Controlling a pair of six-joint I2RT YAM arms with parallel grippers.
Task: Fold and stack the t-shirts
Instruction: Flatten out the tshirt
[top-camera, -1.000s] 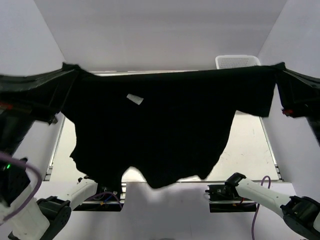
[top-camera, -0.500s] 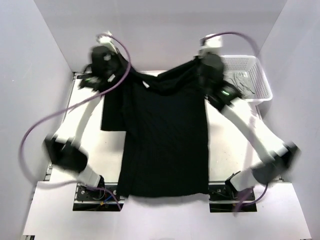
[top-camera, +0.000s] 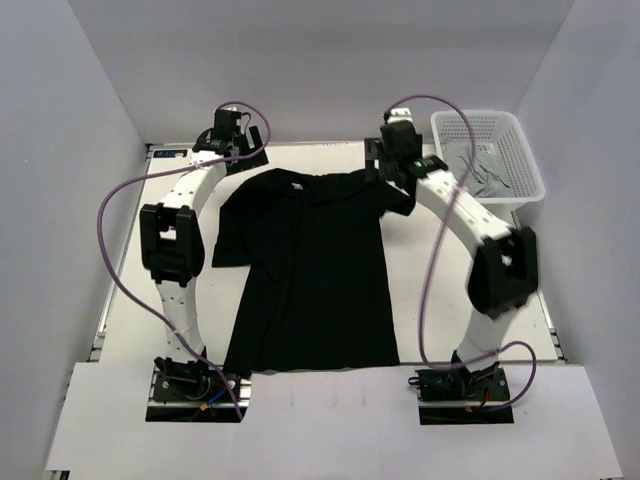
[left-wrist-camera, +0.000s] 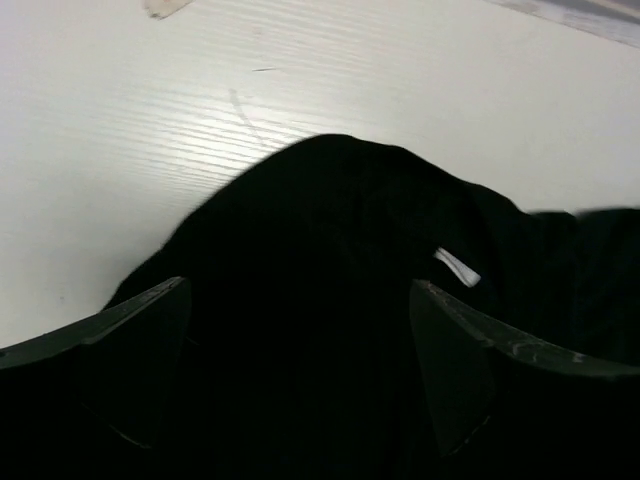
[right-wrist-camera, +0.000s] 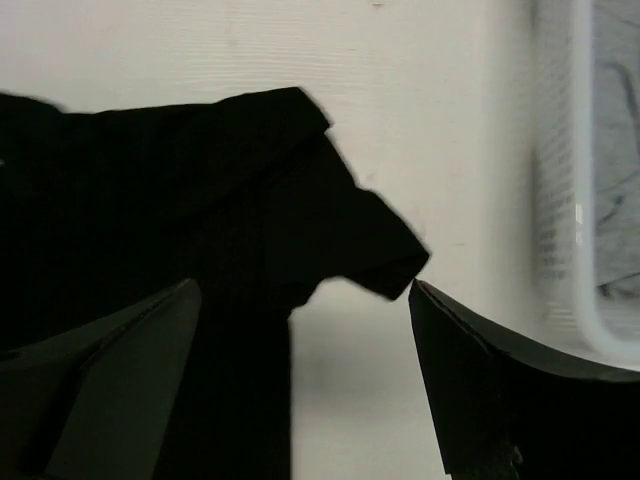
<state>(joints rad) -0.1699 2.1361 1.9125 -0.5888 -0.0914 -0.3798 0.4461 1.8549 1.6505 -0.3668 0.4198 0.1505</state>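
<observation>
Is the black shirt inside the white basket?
No, the black shirt lies spread out on the table, and the basket stands off to its far right.

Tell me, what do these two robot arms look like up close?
The left arm and right arm are slim white tubes linked by chunky black joints, each trailing a looping purple cable. The left gripper and right gripper each have two dark, flat, wedge-shaped fingers.
</observation>
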